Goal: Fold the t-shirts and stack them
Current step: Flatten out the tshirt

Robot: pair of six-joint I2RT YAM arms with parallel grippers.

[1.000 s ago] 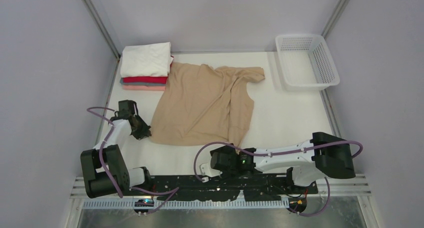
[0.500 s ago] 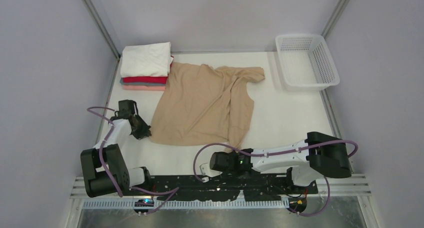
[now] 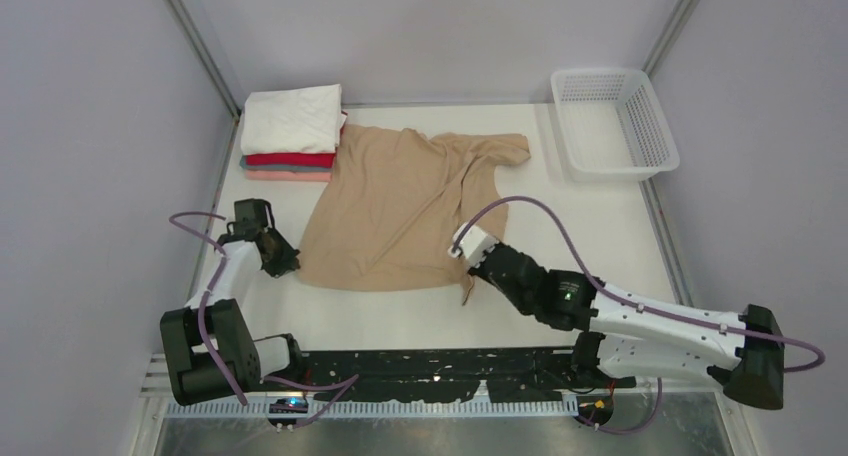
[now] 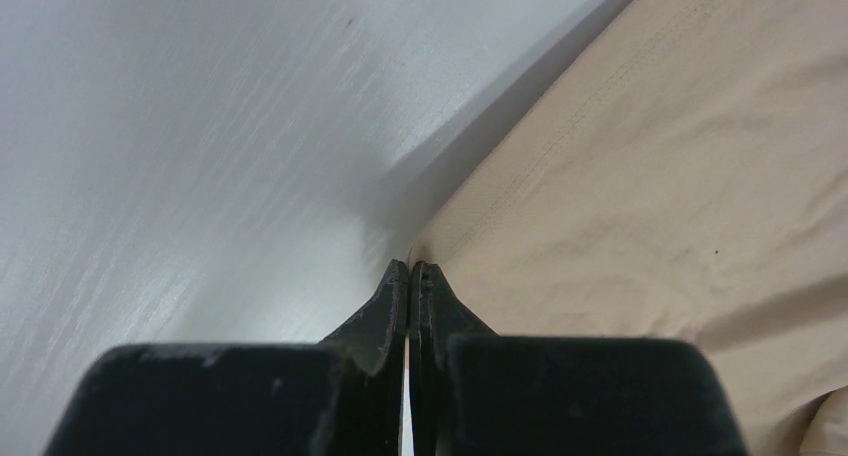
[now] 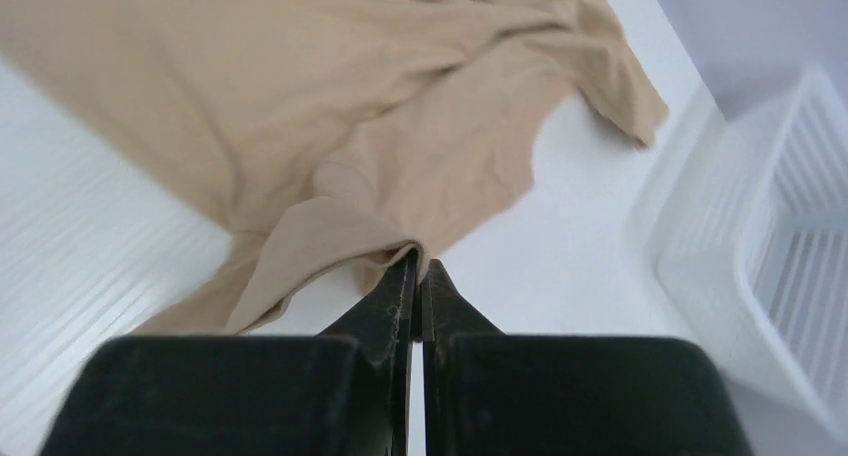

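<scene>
A tan t-shirt lies spread in the middle of the table, one sleeve bunched at the far right. My left gripper is shut on its near-left corner, with the fingertips right at the hem. My right gripper is shut on the shirt's near-right edge, and the cloth drapes from the tips down to the left, lifted off the table. A stack of folded t-shirts, white over red, grey and salmon, sits at the far left, touching the tan shirt.
A white mesh basket stands at the far right corner, also seen as the basket in the right wrist view. Purple-grey walls close in the table on three sides.
My right gripper, open at the tan shirt's near-right corner, shut on it and lifted it up and away from the near edge. The left gripper stayed shut at the near-left corner, shifting only slightly.
</scene>
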